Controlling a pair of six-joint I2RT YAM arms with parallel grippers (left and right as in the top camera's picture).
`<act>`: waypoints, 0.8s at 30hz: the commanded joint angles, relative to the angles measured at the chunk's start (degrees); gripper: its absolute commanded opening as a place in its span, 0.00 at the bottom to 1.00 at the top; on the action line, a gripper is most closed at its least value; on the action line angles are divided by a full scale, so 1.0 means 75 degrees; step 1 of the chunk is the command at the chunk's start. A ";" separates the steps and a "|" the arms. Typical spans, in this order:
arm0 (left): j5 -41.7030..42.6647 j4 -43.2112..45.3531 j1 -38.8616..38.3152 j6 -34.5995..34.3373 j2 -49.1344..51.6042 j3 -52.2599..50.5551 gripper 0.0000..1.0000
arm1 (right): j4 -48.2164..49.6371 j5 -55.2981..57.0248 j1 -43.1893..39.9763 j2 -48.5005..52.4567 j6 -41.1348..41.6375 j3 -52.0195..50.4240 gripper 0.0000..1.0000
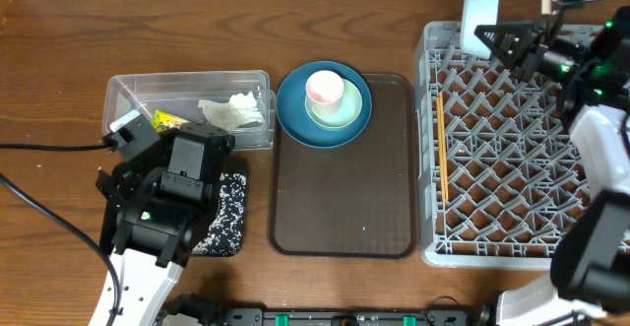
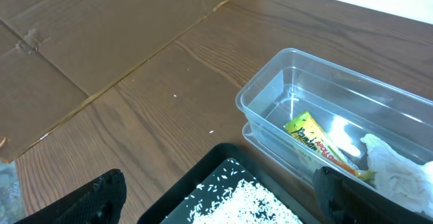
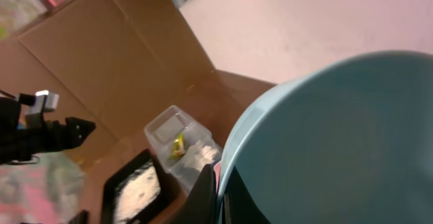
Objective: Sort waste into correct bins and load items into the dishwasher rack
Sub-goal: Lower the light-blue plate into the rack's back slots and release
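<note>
overhead, we see a brown wood-grain table (image 1: 59, 60): the clear tub (image 1: 123, 95) holds the tissue (image 1: 236, 111) and wrapper (image 1: 167, 121), plate (image 1: 295, 119), green bowl (image 1: 345, 117) and pink cup (image 1: 325, 90) stack on the brown serving tray (image 1: 345, 198), chopsticks (image 1: 442, 159) lie in the rack (image 1: 492, 168). from the left wrist, the left gripper (image 2: 220, 193) gapes wide over the black tray (image 2: 183, 180) of rice (image 2: 250, 200), creased cardboard (image 2: 88, 34) beyond; the wrapper's red lettering we cannot read. from the right wrist, the right gripper (image 3: 218, 200) is clamped on the pale blue bowl (image 3: 325, 136) before a pinkish wall (image 3: 304, 21).

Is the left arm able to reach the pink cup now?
Probably yes: the left gripper is open and empty, and the pink cup stands uncovered in the green bowl, nothing above it.
</note>
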 commanded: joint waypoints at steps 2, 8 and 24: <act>-0.0187 -0.0020 0.0026 0.0041 0.0000 0.0111 0.91 | 0.0347 -0.0428 -0.0055 0.0816 0.0697 0.0058 0.01; -0.0187 -0.0020 0.0026 0.0041 0.0000 0.0111 0.91 | 0.0533 -0.0431 -0.0058 0.1813 0.0691 0.0058 0.01; -0.0187 -0.0020 0.0026 0.0041 0.0000 0.0111 0.91 | 0.0679 -0.0758 -0.0119 0.2372 0.0909 0.0047 0.01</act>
